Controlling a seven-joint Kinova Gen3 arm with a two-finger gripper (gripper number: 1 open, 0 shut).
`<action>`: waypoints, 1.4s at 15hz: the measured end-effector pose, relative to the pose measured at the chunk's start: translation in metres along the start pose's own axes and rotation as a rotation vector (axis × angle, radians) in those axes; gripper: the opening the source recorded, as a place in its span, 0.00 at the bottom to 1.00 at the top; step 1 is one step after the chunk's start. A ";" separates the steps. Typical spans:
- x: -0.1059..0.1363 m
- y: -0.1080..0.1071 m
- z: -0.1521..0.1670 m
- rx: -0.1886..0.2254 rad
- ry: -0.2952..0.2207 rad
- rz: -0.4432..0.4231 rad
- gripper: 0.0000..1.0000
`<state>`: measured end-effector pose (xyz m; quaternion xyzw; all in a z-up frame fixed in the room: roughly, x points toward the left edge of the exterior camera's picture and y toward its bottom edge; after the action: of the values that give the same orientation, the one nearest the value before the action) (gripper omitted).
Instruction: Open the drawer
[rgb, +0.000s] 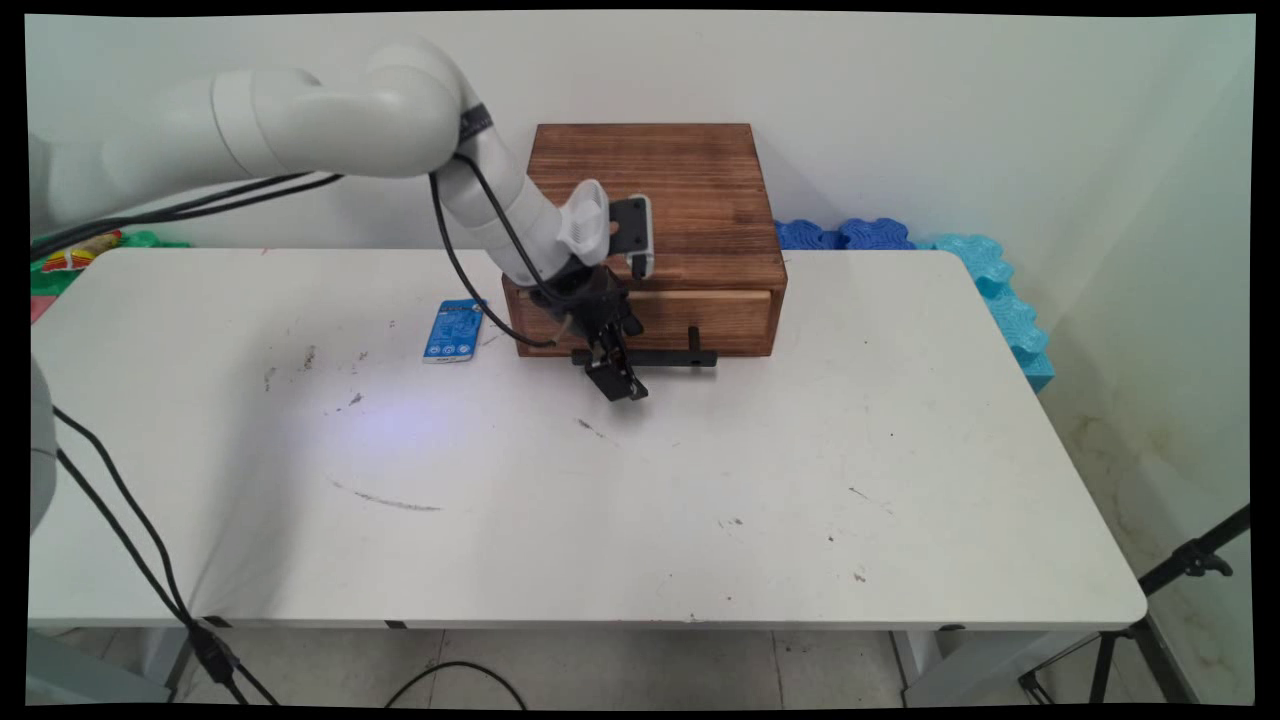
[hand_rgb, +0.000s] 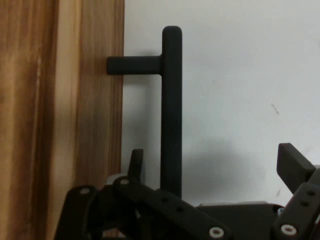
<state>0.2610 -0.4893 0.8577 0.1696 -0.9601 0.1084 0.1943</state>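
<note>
1. Your gripper (rgb: 615, 372) sits low at the front of the wooden drawer box (rgb: 655, 200), just above the white table (rgb: 640, 500). In the hand view the gripper (hand_rgb: 212, 167) has its jaws released and spread wide, one finger (hand_rgb: 136, 162) on the box side of the handle bar, the other finger (hand_rgb: 292, 165) well out on the far side over bare table. You have the bar between the jaws, but neither finger presses on it.

2. Black handle (rgb: 660, 356): a straight bar held off the drawer front (rgb: 700, 318) by short posts. In the hand view the handle (hand_rgb: 171, 105) runs up the middle, with one post joining it to the wood near the top. The drawer front looks flush with the box, so you can read the drawer as closed.

3. Wooden drawer box: dark-stained, standing at the back middle of the table, close to the wall. Its pale drawer front faces the near side of the table.

4. Blue packet (rgb: 453, 330): flat on the table, just to the left of the box as you see it in the main view, apart from the gripper.

5. Blue foam pieces (rgb: 990, 280): behind and along the table's far right corner, well apart from the gripper.

6. Black tripod (rgb: 1150, 620): on the floor, at the lower right.
</note>
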 end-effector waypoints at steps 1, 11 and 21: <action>0.001 0.001 0.003 0.000 -0.002 0.002 1.00; 0.005 0.012 0.034 0.006 -0.025 0.004 1.00; 0.010 0.021 0.046 0.014 -0.028 -0.036 1.00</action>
<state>0.2292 -0.4851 0.8171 0.1899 -0.9586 0.1094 0.1816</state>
